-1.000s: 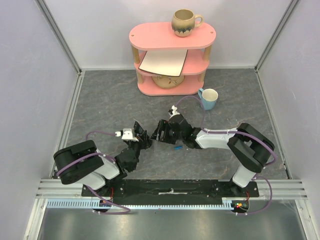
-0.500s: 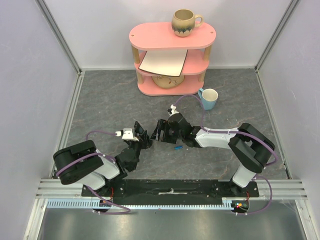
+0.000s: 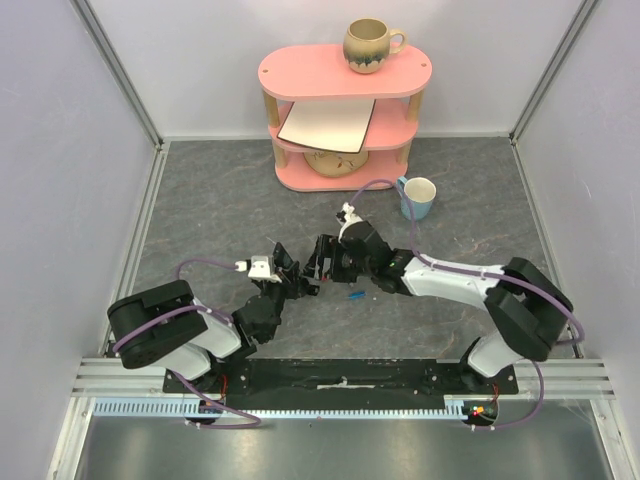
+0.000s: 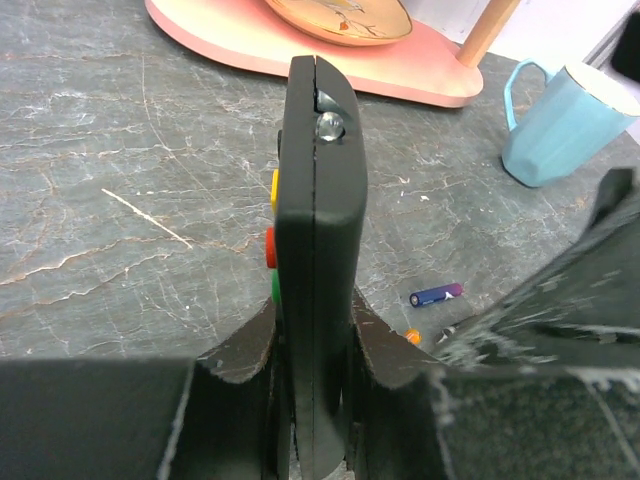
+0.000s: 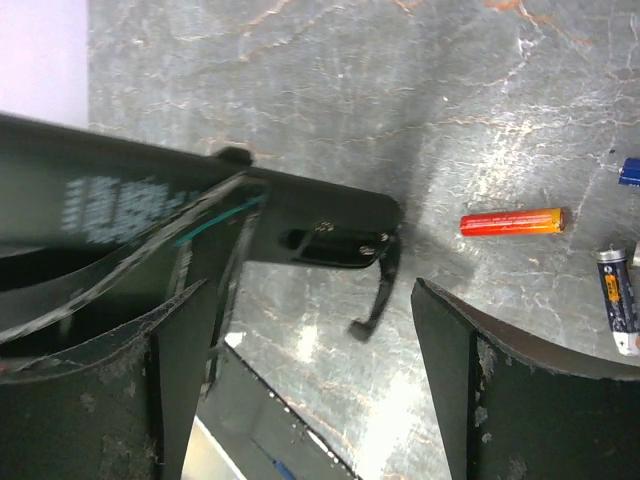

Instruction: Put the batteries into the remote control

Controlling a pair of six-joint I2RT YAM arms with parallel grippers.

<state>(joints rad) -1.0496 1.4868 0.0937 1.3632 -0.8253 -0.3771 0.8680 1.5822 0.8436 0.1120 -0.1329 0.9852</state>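
Observation:
My left gripper is shut on the remote control, a slim black bar held on edge with coloured buttons on its left side. In the right wrist view the remote control shows its back with the battery bay uncovered, and a black clip hangs from its end. My right gripper stands open just below that bay with nothing between its fingers. On the table lie a red-orange battery, a dark battery and a blue battery. From above, the left gripper and the right gripper nearly meet.
A light blue mug stands behind the right arm. At the back is a pink shelf unit with a brown mug on top, a white board and a plate inside. White walls and rails close in the grey table.
The right arm has risen a little, and its jaws have opened wider. The left gripper, still holding the remote, has shifted slightly right.

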